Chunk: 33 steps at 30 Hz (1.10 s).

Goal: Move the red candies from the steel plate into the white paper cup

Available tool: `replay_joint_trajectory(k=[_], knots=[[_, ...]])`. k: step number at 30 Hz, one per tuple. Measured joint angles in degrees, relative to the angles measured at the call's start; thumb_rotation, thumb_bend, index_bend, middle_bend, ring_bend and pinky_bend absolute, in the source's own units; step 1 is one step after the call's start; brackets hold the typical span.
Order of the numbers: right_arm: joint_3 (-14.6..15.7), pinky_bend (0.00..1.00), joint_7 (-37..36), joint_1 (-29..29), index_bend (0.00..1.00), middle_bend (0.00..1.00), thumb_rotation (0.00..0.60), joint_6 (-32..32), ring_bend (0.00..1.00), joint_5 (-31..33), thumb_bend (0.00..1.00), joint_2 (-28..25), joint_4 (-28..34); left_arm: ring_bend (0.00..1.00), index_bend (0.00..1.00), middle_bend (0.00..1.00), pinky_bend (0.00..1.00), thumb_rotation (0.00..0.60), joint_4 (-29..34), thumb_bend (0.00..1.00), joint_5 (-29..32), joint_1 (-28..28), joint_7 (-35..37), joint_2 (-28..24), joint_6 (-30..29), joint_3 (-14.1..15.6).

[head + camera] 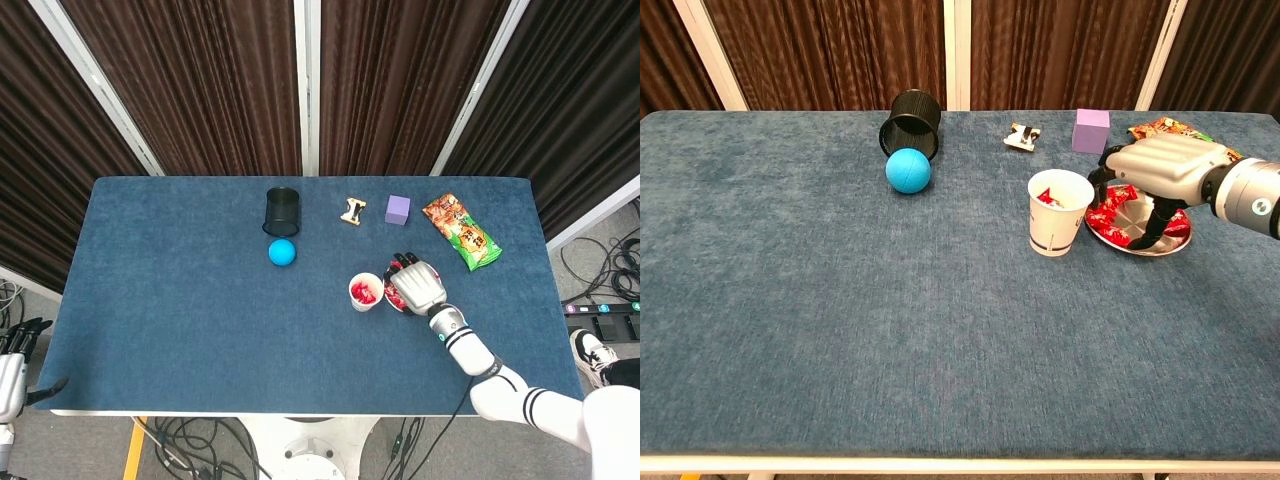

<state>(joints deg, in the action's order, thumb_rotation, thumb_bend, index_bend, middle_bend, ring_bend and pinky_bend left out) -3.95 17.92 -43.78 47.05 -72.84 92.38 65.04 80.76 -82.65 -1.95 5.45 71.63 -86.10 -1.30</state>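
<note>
the right hand point(1160, 168) hangs palm down over the steel plate point(1168, 242) at the right of the frame, its fingers point(1154, 222) curled downward to the red candies point(1112, 214); whether they pinch one cannot be told from either view. the candies lie heaped on the plate's left side, and more red candy shows inside the white paper cup point(1057, 213), which stands upright just left of the plate on the blue surface point(840, 320). in the head view the left hand point(12, 352) rests off the surface at the lower left corner of the frame, fingers slightly apart and holding nothing. toward the far edge lie a black cup point(910, 122) on its side, a blue ball point(908, 170) touching it, a small wooden piece point(1023, 136), a purple cube point(1091, 130) and a snack packet point(461, 232).
</note>
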Motion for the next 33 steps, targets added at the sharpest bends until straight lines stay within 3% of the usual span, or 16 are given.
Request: replay_joint_trajectory(k=[14,33], knots=[[0.2,0.16,-2.7,0.0,0.42,0.34,0.600,-0.8,0.11,-1.8,0.17,2.6,-4.4,0.15,0.24,0.24,0.20,0.600,-0.1,0.00,0.2,0.1,0.0,0.0,0.4,0.0],[-0.1,0.19,-2.6,0.4,0.55,0.44,0.600,-0.5,0.20,-2.6,0.39,2.9,-6.3,0.15,0.24,0.24,0.20,0.600,0.1,0.00,0.4,0.2,-0.2,0.0,0.7,0.0]])
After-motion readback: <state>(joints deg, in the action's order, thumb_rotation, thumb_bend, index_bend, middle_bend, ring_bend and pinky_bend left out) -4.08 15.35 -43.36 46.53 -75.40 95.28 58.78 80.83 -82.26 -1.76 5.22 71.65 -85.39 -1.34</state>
